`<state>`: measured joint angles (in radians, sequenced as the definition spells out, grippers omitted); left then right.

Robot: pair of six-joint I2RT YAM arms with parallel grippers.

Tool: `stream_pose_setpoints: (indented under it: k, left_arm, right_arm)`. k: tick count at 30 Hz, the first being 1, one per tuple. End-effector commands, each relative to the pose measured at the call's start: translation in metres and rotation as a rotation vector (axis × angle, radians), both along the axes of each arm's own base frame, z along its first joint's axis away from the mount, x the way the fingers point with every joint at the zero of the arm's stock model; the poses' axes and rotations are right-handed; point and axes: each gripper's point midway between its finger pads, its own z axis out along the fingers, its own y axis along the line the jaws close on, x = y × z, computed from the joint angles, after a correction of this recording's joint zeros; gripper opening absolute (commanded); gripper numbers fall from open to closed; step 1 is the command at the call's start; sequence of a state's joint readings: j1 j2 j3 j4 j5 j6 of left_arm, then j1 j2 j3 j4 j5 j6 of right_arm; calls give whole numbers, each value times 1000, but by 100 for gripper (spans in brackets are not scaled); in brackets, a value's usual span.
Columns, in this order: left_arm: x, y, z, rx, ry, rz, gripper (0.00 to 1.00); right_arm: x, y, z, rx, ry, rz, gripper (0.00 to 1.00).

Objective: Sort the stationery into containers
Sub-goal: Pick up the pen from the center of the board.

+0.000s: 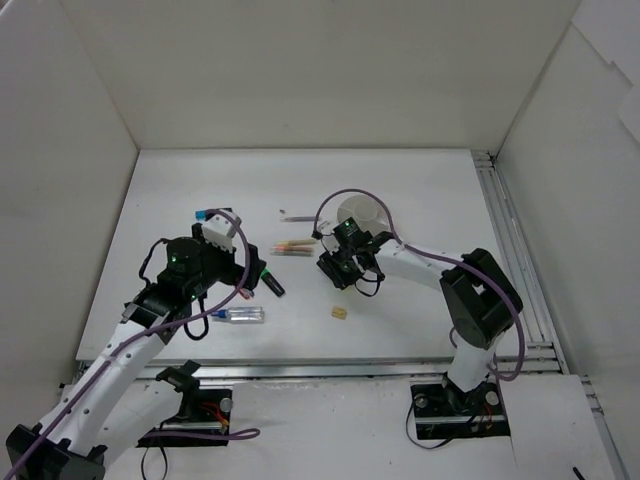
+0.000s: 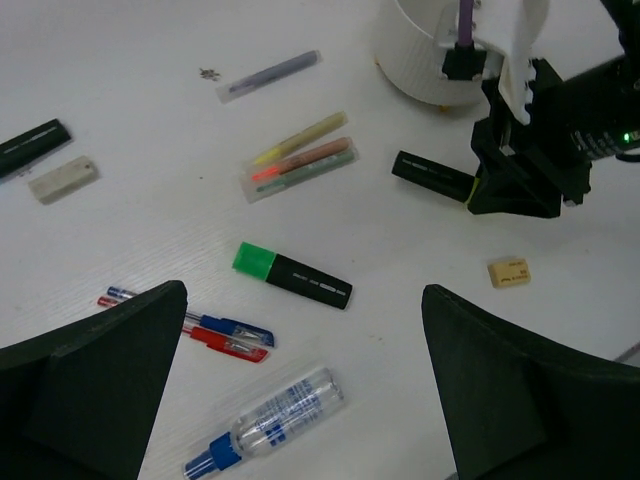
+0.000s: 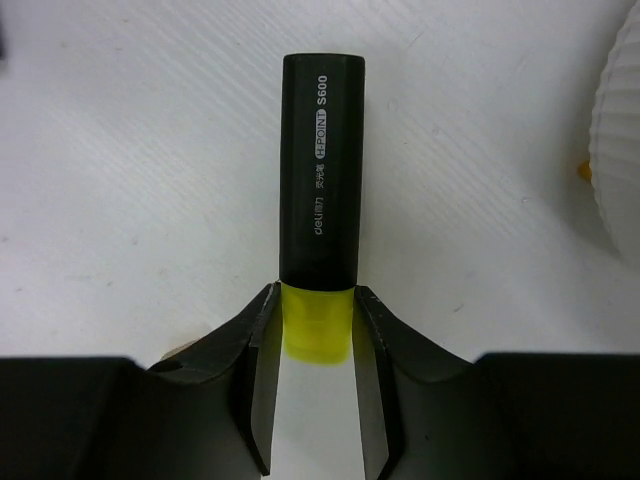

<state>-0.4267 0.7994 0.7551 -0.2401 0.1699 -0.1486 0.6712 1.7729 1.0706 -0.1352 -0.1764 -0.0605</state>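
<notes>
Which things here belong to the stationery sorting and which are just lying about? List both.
Job: yellow-capped black plastic highlighter, green-capped black highlighter, red and blue pens, clear blue-capped bottle, packet of pastel pencils, beige block eraser, round white plastic organizer.
Lying about: purple cable, small dark speck on the white table.

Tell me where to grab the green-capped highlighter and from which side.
Grip the green-capped highlighter on its black barrel, about mid-length, coming straight down with the jaws across its width. It lies flat on the table with bare surface along both long sides, so there should be room to close. The red and blue pens lie near but apart.
</notes>
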Motion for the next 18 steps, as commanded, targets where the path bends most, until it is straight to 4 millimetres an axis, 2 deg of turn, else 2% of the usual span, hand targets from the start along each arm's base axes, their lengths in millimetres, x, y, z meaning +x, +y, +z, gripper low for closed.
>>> stream_pose_setpoints:
  k: [1, 4, 7, 9, 11, 12, 13, 18]
  left_arm:
    - [-4, -37, 17, 8, -91, -230, 99]
    - [-13, -62, 8, 76, -120, -364, 99]
    - [-29, -87, 8, 135, -173, -498, 99]
    - [-34, -96, 5, 176, -194, -549, 99]
    - [-43, -109, 2, 212, -222, -604, 99]
    - [-44, -111, 3, 223, -234, -613, 99]
    - [-51, -117, 3, 230, -244, -643, 99]
    - [-52, -126, -5, 310, -269, -658, 99]
  right_arm:
    - [-1, 20, 65, 142, -54, 33, 5]
    - [-35, 37, 106, 299, 109, 38, 6]
    - [-53, 43, 123, 396, 225, 17, 0]
    - [-77, 52, 139, 495, 384, 23, 0]
    - [-95, 57, 148, 539, 513, 42, 0]
    - [-111, 59, 158, 567, 603, 74, 0]
    - [-116, 59, 161, 570, 635, 80, 0]
    - [-138, 55, 173, 518, 675, 113, 0]
